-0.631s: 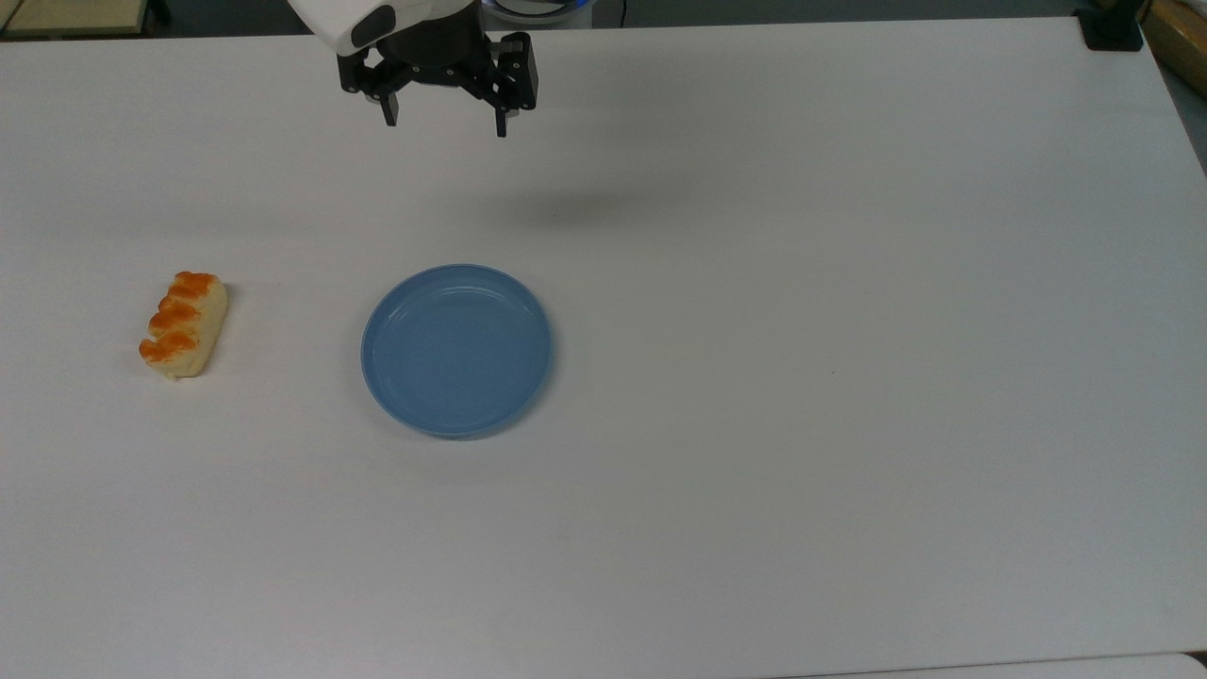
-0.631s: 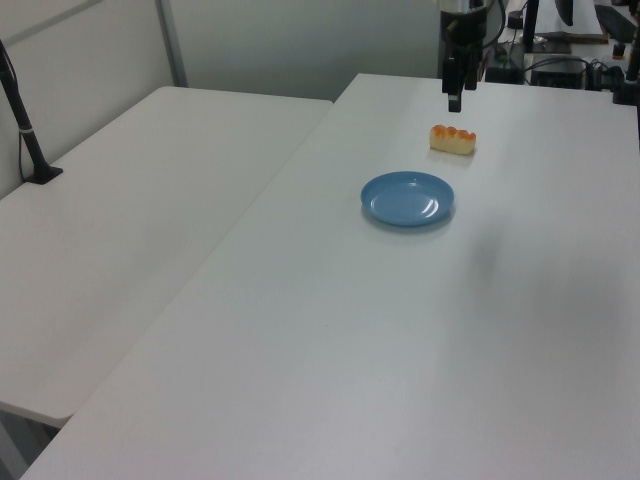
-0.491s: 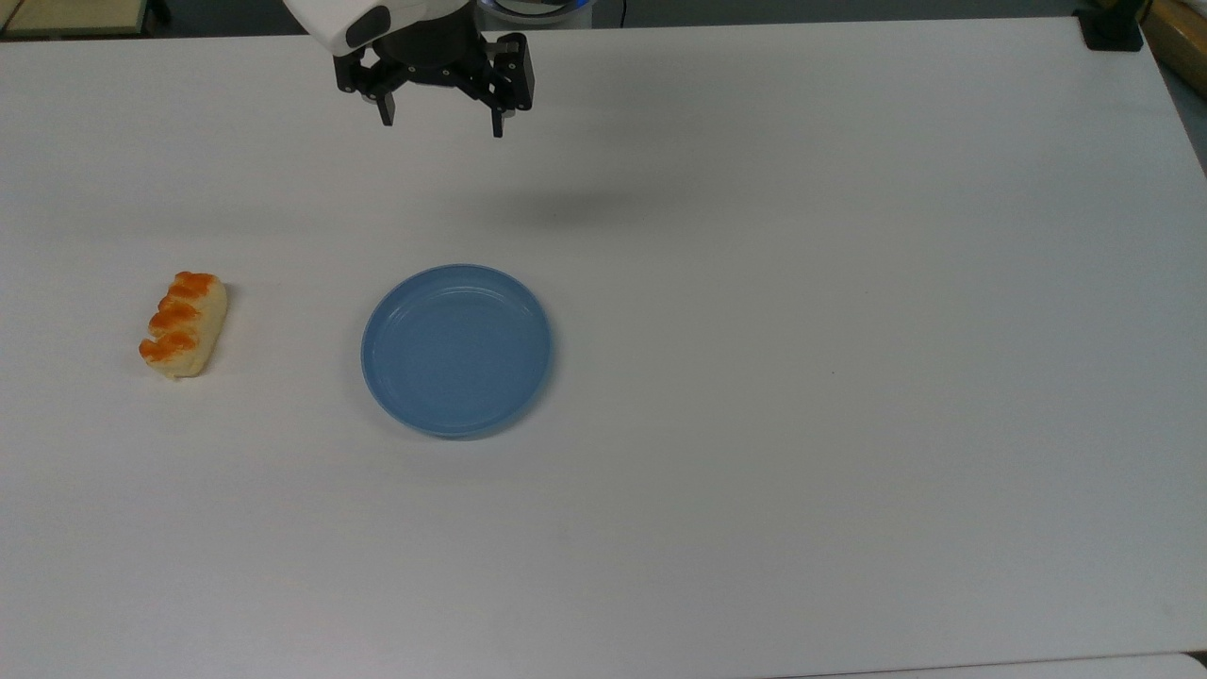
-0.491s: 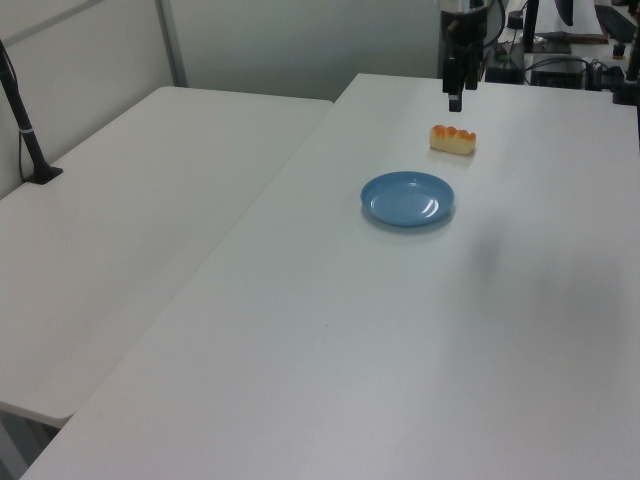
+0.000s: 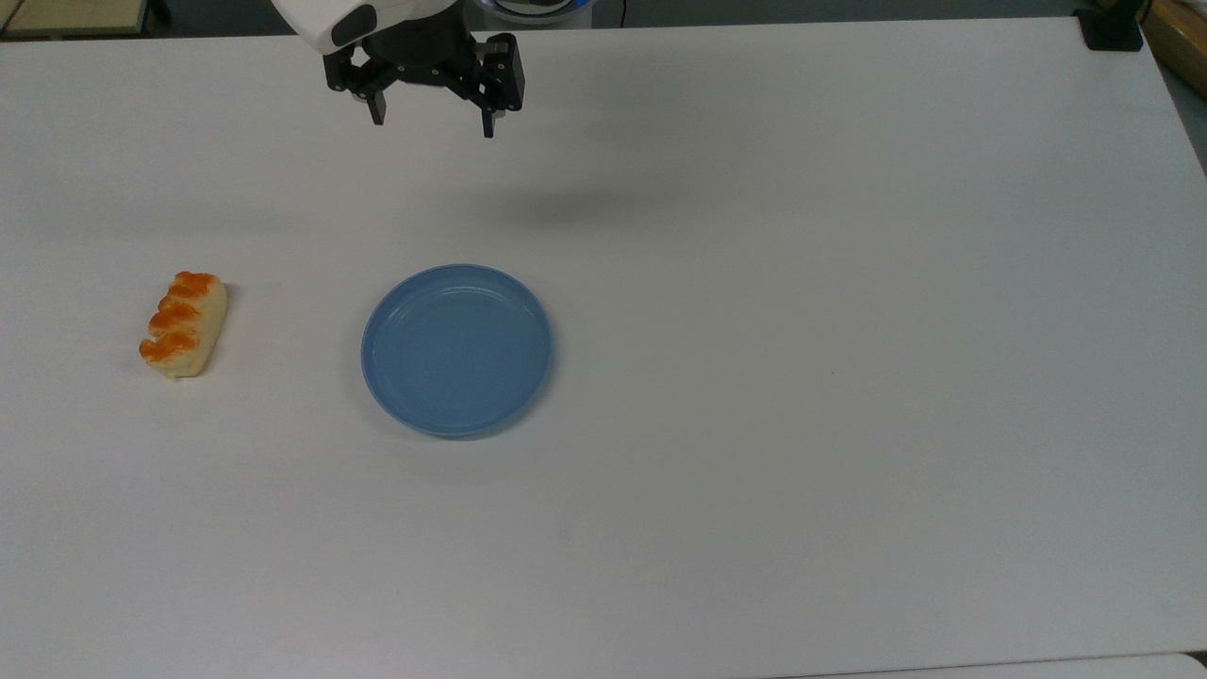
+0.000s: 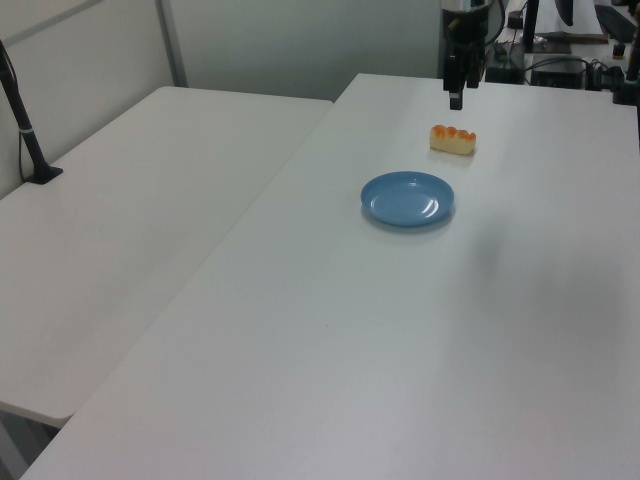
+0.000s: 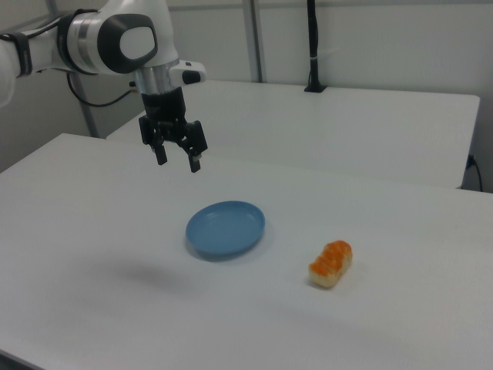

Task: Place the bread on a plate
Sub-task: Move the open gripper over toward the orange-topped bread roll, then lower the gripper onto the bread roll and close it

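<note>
While the claw [image 5: 432, 125] hangs spread and empty, bread [image 5: 184, 324] and plate [image 5: 456, 350] rest apart on the white table [image 5: 849, 377].

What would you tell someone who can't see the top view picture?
A bread with orange bumps lies on a white table, apart from an empty blue plate left of the top view's centre. The robot's black hand hangs open above the table near the top view's upper edge, holding nothing.

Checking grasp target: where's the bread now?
On the table, at the top view's left, the bread lies apart from the plate.
</note>
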Available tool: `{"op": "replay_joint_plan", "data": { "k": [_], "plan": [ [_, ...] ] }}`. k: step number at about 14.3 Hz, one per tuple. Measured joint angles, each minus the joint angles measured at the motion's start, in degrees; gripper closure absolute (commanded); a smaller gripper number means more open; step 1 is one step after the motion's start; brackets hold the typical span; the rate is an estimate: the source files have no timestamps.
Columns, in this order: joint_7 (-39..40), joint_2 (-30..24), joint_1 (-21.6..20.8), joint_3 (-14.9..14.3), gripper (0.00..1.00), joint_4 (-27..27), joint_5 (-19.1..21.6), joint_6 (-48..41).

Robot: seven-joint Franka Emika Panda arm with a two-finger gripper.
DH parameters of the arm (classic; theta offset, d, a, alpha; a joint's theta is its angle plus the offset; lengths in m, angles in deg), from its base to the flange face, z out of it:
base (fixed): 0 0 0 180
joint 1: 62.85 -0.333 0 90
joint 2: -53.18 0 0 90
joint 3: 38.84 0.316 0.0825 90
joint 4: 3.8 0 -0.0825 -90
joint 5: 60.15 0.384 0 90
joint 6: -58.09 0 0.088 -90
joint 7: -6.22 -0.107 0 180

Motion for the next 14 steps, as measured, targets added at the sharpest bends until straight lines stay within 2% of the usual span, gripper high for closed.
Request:
{"op": "replay_joint_plan", "data": {
  "k": [6,9,11,14],
  "plan": [
    [0.00,0.29,0.89,-1.06,0.00,-0.13,0.00,4.41],
    [0.00,2.72,2.44,-4.72,0.00,-0.71,0.00,12.38],
    [0.01,5.17,4.57,-6.53,0.00,-0.80,0.00,17.52],
    [0.02,9.14,9.10,-6.81,0.00,-0.94,0.00,24.75]
  ]
}}
